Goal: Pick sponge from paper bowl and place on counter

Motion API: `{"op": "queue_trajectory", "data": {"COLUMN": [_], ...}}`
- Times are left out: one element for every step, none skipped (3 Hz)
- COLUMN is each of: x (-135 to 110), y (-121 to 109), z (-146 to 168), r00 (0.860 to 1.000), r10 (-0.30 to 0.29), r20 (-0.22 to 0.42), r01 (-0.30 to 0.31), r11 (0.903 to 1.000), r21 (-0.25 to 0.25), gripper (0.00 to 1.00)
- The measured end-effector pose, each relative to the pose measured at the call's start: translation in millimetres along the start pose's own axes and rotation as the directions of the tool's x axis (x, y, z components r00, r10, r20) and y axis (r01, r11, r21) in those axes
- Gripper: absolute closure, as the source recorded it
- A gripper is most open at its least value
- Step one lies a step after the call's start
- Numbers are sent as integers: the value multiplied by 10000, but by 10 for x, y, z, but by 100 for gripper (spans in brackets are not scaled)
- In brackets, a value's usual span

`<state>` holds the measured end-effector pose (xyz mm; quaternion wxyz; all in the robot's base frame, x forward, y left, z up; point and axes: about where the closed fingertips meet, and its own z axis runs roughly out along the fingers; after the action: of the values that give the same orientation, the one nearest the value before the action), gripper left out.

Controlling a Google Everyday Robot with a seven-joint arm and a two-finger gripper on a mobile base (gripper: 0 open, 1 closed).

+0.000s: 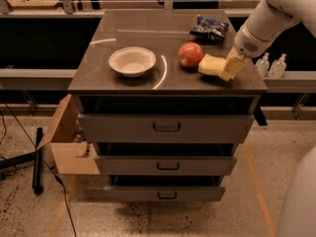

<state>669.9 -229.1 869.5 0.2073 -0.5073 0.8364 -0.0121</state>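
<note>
The pale yellow sponge (209,64) is at the right front of the dark counter (148,38), just right of a red apple (190,54). My gripper (231,69) reaches down from the upper right, and its yellowish fingers are opening at the sponge's right end. The sponge is low at the counter; I cannot tell whether it touches. The white paper bowl (132,61) stands empty on the left half of the counter, well apart from the gripper.
A dark snack bag (210,27) lies at the back right of the counter. The cabinet has three drawers with black handles (166,127). An open cardboard box (69,142) stands on the floor at the left. Two bottles (270,65) stand to the right.
</note>
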Motion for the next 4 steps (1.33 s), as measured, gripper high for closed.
{"op": "queue_trajectory", "data": {"x": [-61, -94, -102, -69], "y": [-47, -49, -29, 24], "z": [46, 78, 44, -151], "r00": [9999, 9997, 9994, 9998], "r10": [-125, -233, -306, -182], "r20": [35, -13, -156, -123], "r01": [125, 232, 301, 181], "r11": [9999, 9995, 9991, 9998], "r21": [-49, -211, -304, -86], "gripper": [35, 12, 0, 0]}}
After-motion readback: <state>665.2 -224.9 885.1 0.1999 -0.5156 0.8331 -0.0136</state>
